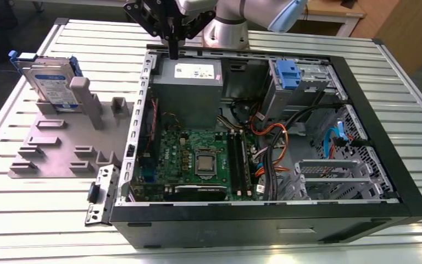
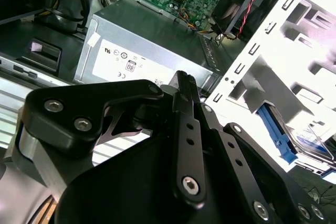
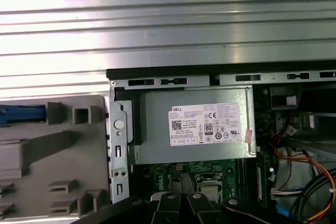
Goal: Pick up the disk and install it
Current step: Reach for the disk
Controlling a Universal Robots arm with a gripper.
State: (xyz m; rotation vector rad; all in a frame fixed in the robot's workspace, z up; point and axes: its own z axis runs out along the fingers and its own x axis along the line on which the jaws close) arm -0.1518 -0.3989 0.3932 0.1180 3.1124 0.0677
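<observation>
The disk, a silver drive with a white-and-blue label in a blue carrier, stands on edge in the grey holder on the exterior view's left, outside the computer case. My gripper hangs over the case's back corner, above the grey power supply, well apart from the disk. Its fingers are pressed together with nothing between them. The second wrist view shows the disk beyond the case wall. In the first wrist view a blue strip of the disk shows on the holder, with the gripper over the motherboard edge.
The open case holds a green motherboard, orange and black cables, a metal drive cage and a small blue latch at the back bay. Everything rests on a ribbed metal table.
</observation>
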